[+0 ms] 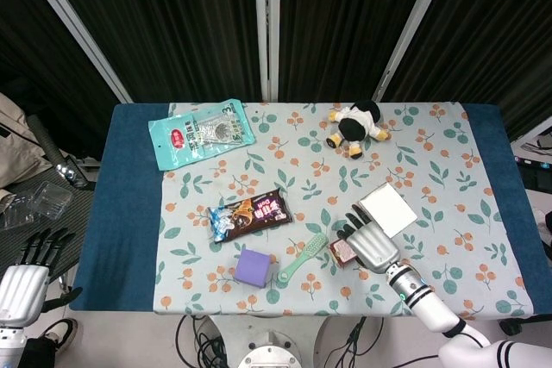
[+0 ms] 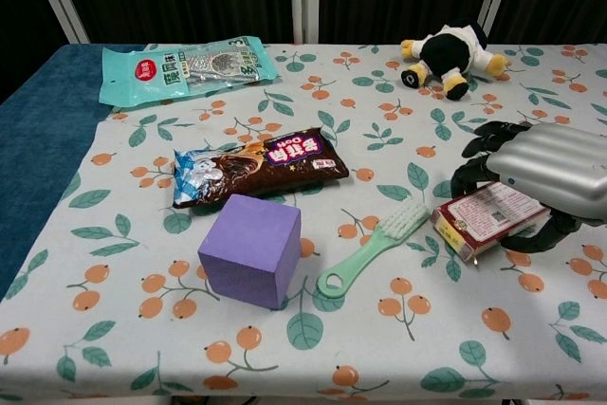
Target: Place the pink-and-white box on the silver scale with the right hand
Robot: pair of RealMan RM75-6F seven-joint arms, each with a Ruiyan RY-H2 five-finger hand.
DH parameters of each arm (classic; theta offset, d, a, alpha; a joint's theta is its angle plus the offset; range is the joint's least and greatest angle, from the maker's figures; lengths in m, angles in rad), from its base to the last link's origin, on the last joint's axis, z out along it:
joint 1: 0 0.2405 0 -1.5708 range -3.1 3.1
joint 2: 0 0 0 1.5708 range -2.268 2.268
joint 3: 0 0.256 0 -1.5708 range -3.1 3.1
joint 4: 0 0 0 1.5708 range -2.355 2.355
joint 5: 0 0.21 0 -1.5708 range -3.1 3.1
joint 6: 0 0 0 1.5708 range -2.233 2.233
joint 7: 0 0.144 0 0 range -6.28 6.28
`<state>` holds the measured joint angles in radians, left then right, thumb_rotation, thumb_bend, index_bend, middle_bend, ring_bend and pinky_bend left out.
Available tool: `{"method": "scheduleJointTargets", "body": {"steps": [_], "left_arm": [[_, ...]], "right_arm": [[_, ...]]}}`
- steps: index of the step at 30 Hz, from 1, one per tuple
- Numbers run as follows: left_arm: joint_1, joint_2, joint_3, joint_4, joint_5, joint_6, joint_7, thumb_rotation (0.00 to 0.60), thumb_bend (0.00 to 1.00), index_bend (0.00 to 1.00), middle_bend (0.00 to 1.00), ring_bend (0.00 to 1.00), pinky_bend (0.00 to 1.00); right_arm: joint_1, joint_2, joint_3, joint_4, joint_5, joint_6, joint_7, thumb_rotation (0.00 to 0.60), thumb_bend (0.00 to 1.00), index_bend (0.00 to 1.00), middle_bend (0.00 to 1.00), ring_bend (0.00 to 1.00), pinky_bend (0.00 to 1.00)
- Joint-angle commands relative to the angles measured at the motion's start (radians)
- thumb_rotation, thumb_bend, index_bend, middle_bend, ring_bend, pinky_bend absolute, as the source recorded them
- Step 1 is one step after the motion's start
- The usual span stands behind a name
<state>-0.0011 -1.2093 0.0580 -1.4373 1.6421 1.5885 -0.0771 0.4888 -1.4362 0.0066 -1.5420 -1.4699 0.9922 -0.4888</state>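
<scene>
1. Progress is early, as I judge it: the pink-and-white box (image 2: 490, 218) lies on the table (image 2: 57, 101), not on the silver scale (image 1: 387, 210), so the lift, carry and set-down are all left to do.
2. Left hand (image 1: 21, 286) sits off the table's near left corner, fingers spread and holding nothing.
3. Purple cube (image 2: 250, 249) and green brush (image 2: 373, 247) lie left of the box, near it but apart.
4. Right hand (image 2: 545, 173) arches over the box, fingers curled down along its far edge and the thumb hooked at its near right side; the box sits under the palm between them, apparently gripped.
5. Scale sits just beyond the hand in the head view, its plate bare.
</scene>
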Motion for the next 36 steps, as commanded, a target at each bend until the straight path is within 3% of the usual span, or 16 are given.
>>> {"method": "scheduleJointTargets", "body": {"steps": [1, 8, 11, 18, 26, 29, 31, 33, 36], "left_arm": [[-0.001, 0.001, 0.000, -0.002, 0.001, -0.003, 0.002, 0.600, 0.11, 0.14, 0.08, 0.00, 0.08], [-0.004, 0.002, 0.000, -0.009, 0.003, -0.008, 0.008, 0.600, 0.11, 0.14, 0.08, 0.00, 0.08], [-0.005, 0.002, 0.002, -0.011, 0.003, -0.011, 0.010, 0.600, 0.11, 0.14, 0.08, 0.00, 0.08], [-0.007, 0.002, 0.005, -0.012, 0.000, -0.025, 0.019, 0.600, 0.11, 0.14, 0.08, 0.00, 0.08], [-0.012, 0.002, 0.004, -0.020, -0.002, -0.034, 0.031, 0.600, 0.11, 0.14, 0.08, 0.00, 0.08], [-0.011, 0.002, 0.005, -0.021, -0.003, -0.035, 0.034, 0.600, 0.11, 0.14, 0.08, 0.00, 0.08], [-0.011, 0.002, 0.005, -0.022, -0.003, -0.035, 0.034, 0.600, 0.11, 0.14, 0.08, 0.00, 0.08], [-0.010, 0.003, 0.005, -0.023, -0.002, -0.033, 0.035, 0.600, 0.11, 0.14, 0.08, 0.00, 0.08], [-0.010, 0.003, 0.005, -0.024, -0.001, -0.032, 0.035, 0.600, 0.11, 0.14, 0.08, 0.00, 0.08]], "right_arm": [[-0.009, 0.014, 0.021, 0.007, -0.021, 0.056, 0.044, 0.600, 0.23, 0.52, 0.51, 0.15, 0.00], [0.006, 0.038, 0.090, 0.061, 0.050, 0.073, 0.039, 0.600, 0.24, 0.52, 0.51, 0.15, 0.00], [0.020, 0.017, 0.106, 0.139, 0.080, 0.058, 0.049, 0.600, 0.24, 0.52, 0.50, 0.15, 0.00], [0.033, -0.051, 0.111, 0.297, 0.102, 0.045, 0.103, 0.600, 0.25, 0.50, 0.47, 0.15, 0.00], [0.048, -0.067, 0.097, 0.349, 0.116, -0.003, 0.153, 0.600, 0.24, 0.42, 0.40, 0.13, 0.00], [0.052, -0.059, 0.090, 0.349, 0.116, -0.017, 0.168, 0.600, 0.16, 0.30, 0.30, 0.06, 0.00], [0.053, -0.055, 0.089, 0.345, 0.118, -0.021, 0.176, 0.600, 0.08, 0.10, 0.18, 0.01, 0.00], [0.052, -0.050, 0.089, 0.339, 0.114, -0.017, 0.197, 0.600, 0.04, 0.01, 0.10, 0.00, 0.00], [0.050, -0.037, 0.084, 0.326, 0.105, -0.014, 0.229, 0.600, 0.01, 0.00, 0.01, 0.00, 0.00]]}}
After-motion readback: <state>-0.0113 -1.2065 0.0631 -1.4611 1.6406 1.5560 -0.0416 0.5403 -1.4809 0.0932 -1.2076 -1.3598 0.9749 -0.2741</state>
